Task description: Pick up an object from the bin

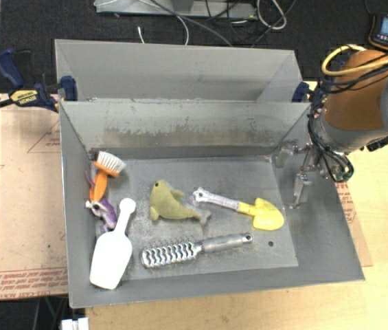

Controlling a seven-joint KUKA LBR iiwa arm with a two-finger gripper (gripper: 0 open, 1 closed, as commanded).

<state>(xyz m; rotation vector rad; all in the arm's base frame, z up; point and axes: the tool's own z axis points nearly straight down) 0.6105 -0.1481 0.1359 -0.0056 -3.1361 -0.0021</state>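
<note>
Grey metal bin point(180, 133), sloped walls, flat floor with six loose things spread out, no heap. Left side: orange brush point(101, 182) with white bristles lying against the left wall, a small purple piece point(106, 214) just below it, touching it. White scoop point(111, 256) lies next to those, handle up, wide end toward the near wall. Middle: yellow-green toy dolphin point(169, 203), tail end touching or just beside the silver handle of a yellow toy shovel point(266, 215). Shovel lies slanted, blade toward the right wall. In front of both: hairbrush point(194, 248) with silver handle and black-and-white striped head, lying nearly flat across the floor.

Hand point(301, 191) hangs over the right sloped wall of the bin, pointing down, above and right of the shovel blade, apart from it. Shovel is the nearest thing; nothing lies between it and the hand. Nothing seen in the hand. Cannot tell whether the hand is apart or together. Arm point(355, 91) comes in from the right, orange cover and looped cables above the bin's right rim, wrist bent downward.
</note>
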